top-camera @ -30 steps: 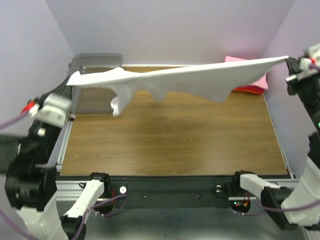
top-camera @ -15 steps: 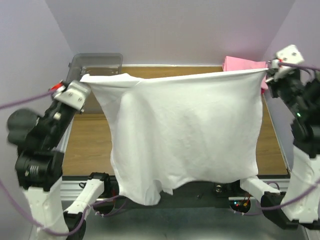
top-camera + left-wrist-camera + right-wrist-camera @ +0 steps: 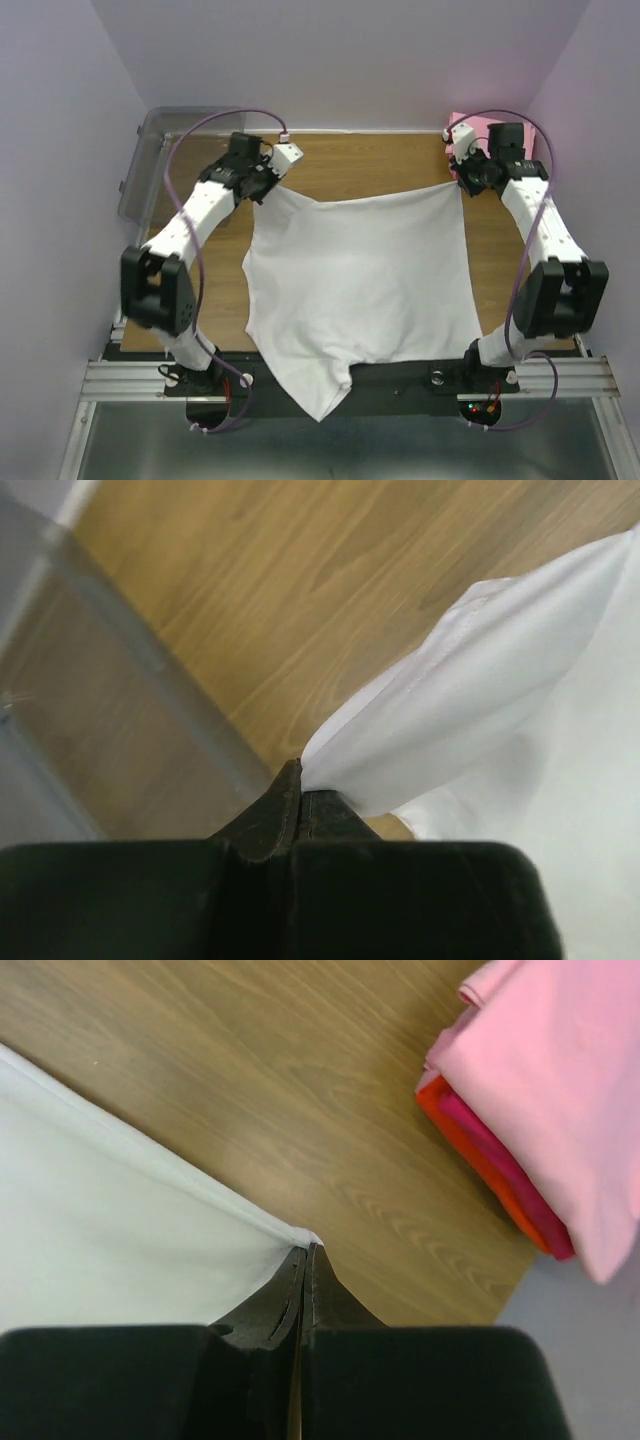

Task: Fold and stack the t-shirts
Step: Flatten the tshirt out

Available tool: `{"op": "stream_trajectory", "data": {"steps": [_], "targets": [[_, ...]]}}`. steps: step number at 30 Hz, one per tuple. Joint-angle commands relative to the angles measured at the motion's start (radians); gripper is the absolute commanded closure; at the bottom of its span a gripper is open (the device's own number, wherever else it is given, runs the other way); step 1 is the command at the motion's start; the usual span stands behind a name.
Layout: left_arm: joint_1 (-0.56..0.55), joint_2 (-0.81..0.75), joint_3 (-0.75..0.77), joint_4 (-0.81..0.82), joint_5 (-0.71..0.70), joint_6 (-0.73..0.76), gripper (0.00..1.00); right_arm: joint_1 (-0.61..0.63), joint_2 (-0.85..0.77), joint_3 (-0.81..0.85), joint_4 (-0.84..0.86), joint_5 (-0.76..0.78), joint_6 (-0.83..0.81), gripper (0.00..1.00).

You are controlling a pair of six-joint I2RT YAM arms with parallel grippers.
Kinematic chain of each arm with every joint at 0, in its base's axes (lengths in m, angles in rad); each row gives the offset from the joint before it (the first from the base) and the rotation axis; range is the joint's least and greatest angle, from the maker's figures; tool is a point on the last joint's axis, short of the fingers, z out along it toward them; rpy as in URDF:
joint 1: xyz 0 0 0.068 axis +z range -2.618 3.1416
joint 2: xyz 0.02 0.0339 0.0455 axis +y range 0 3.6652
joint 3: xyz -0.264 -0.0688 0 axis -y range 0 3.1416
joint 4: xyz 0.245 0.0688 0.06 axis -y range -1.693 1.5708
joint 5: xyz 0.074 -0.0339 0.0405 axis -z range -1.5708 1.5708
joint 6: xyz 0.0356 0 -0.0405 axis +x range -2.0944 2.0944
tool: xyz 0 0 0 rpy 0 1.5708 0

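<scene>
The white t-shirt [image 3: 360, 280] lies spread over the middle of the table, its near end hanging over the front edge. My left gripper [image 3: 268, 186] is shut on its far left corner [image 3: 440, 710], low over the wood. My right gripper [image 3: 464, 184] is shut on its far right corner [image 3: 150, 1220]. The pink t-shirt [image 3: 470, 128] lies folded at the back right on top of the folded red t-shirt [image 3: 490, 1160]; in the right wrist view the pink one [image 3: 560, 1070] covers most of the red.
A clear grey plastic bin [image 3: 150, 160] stands at the back left, just left of my left arm; it also shows in the left wrist view [image 3: 90, 720]. Lilac walls close in the table on three sides. Bare wood [image 3: 360, 165] shows behind the shirt.
Both arms have swung forward and down from high at the sides. The white t-shirt, held stretched in the air before, now lies spread on the table.
</scene>
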Motion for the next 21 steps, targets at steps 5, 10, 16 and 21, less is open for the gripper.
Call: {"op": "stream_trajectory", "data": {"steps": [5, 10, 16, 21], "targets": [[-0.019, 0.583, 0.513, 0.046, -0.218, -0.001, 1.00, 0.031, 0.442, 0.219, 0.225, 0.092, 0.050, 0.99], [0.007, 0.835, 0.894, -0.067, -0.178, -0.058, 0.60, 0.031, 0.612, 0.404, 0.223, 0.191, 0.163, 0.60], [0.041, 0.652, 0.760, -0.036, -0.087, -0.133, 0.41, 0.031, 0.465, 0.305, 0.205, 0.168, 0.182, 0.39], [0.043, 0.348, 0.371, -0.047, 0.058, -0.151, 0.42, 0.031, 0.239, 0.093, 0.110, 0.120, 0.122, 0.40]]}}
